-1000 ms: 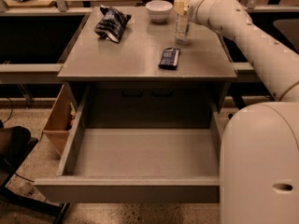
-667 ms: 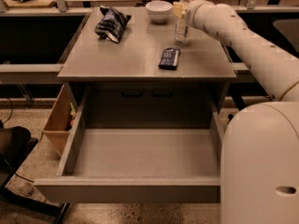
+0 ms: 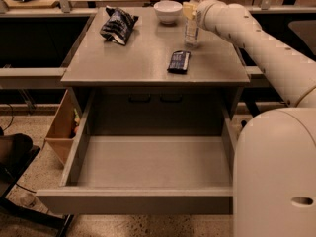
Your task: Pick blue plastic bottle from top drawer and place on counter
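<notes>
The blue plastic bottle (image 3: 192, 32) stands upright on the counter (image 3: 148, 58), near the back right corner, with its white cap on top. The gripper (image 3: 189, 10) is at the upper part of the bottle, at the end of the white arm (image 3: 256, 43) that reaches in from the right. Only a small yellowish piece of the gripper shows beside the bottle; the thick end of the arm covers the rest. It is not possible to tell how far it is open, or whether it has hold of the bottle.

Just to the left of the bottle is a white bowl (image 3: 168, 11), apart from it. A dark crumpled bag (image 3: 118, 24) lies near the back left of the counter, and a small dark packet (image 3: 178, 61) lies flat in front of the bottle.

The top drawer (image 3: 148, 201) is pulled fully out below the counter. The robot's white body (image 3: 276, 172) hides its right front corner. A brown box (image 3: 61, 127) is at the drawer's left side, partly hidden behind the drawer wall.
</notes>
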You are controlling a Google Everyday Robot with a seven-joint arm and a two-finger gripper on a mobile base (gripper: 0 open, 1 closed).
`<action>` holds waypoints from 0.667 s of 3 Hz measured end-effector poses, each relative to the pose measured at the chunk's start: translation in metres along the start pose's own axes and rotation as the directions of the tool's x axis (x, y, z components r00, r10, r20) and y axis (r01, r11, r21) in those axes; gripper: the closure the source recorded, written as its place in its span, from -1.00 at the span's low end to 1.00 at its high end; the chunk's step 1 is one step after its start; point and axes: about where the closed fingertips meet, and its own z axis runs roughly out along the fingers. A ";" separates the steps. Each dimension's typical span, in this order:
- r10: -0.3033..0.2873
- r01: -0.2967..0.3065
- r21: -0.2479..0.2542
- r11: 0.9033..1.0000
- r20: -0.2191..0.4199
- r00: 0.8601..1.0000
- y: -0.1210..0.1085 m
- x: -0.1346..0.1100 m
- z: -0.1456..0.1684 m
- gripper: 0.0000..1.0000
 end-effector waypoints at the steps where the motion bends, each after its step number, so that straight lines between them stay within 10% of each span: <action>1: 0.000 0.000 0.000 1.000 0.000 1.000 0.000 0.000 0.000 -0.42; 2: 0.000 0.000 0.000 1.000 0.000 1.000 0.000 0.000 0.000 -0.89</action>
